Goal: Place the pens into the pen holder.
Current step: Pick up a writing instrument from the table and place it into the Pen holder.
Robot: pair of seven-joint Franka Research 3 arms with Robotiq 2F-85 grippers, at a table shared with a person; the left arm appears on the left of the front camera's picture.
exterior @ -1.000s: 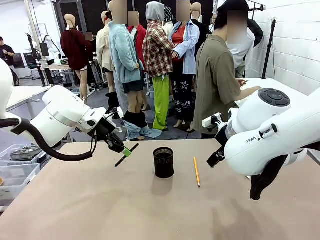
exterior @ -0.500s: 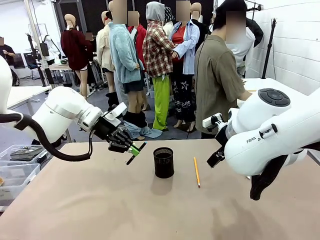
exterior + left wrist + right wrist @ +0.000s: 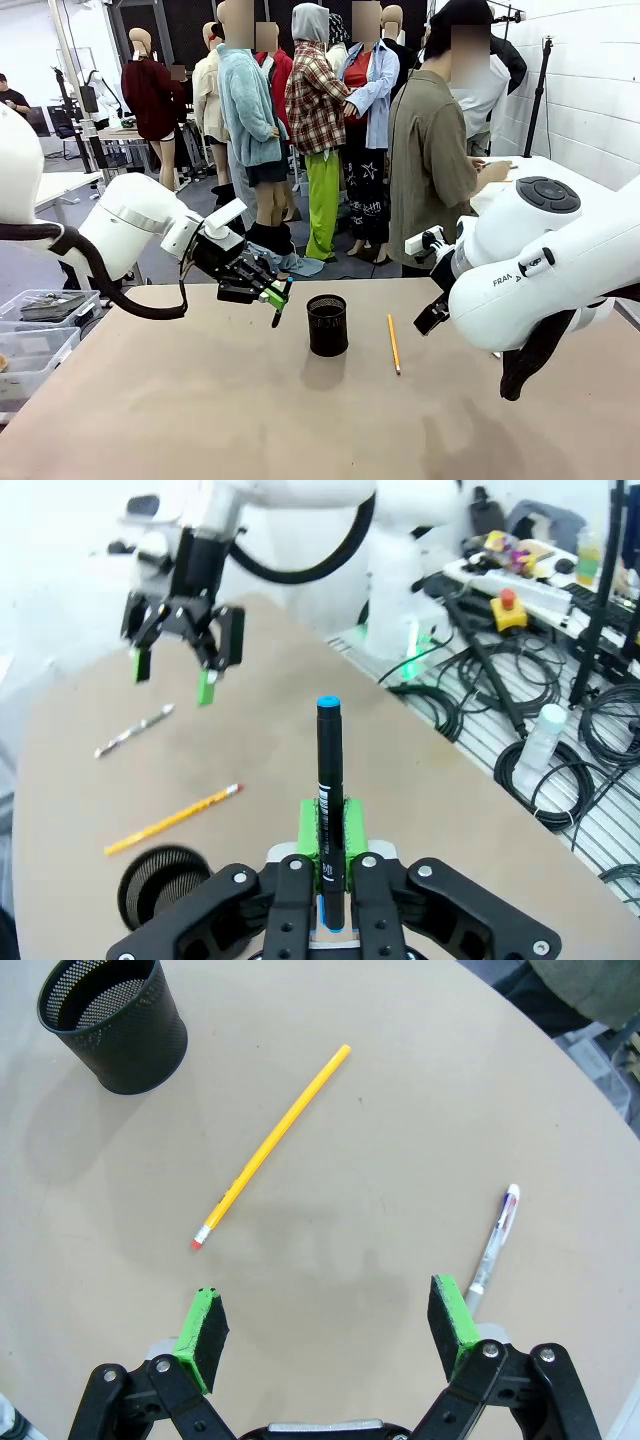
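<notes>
My left gripper (image 3: 272,297) is shut on a dark pen (image 3: 278,317), held nearly upright above the table just left of the pen holder (image 3: 327,325), a black mesh cup. In the left wrist view the pen (image 3: 328,750) stands up between the green pads, with the holder (image 3: 160,875) at lower left. A yellow pencil (image 3: 393,343) lies right of the holder. My right gripper (image 3: 330,1325) hangs open over the table, with the pencil (image 3: 270,1145) ahead, a pale pen (image 3: 495,1245) by its right finger and the holder (image 3: 112,1020) at far left.
A person in an olive shirt (image 3: 432,160) stands at the far side, turned toward a side table. Clear bins (image 3: 35,330) sit off the table's left edge. Cables and a bottle (image 3: 545,735) lie on a metal rack beyond the table edge.
My left gripper has carried the pen to the right, closer to the holder, and turned it from slanted to nearly upright. The right arm has not moved.
</notes>
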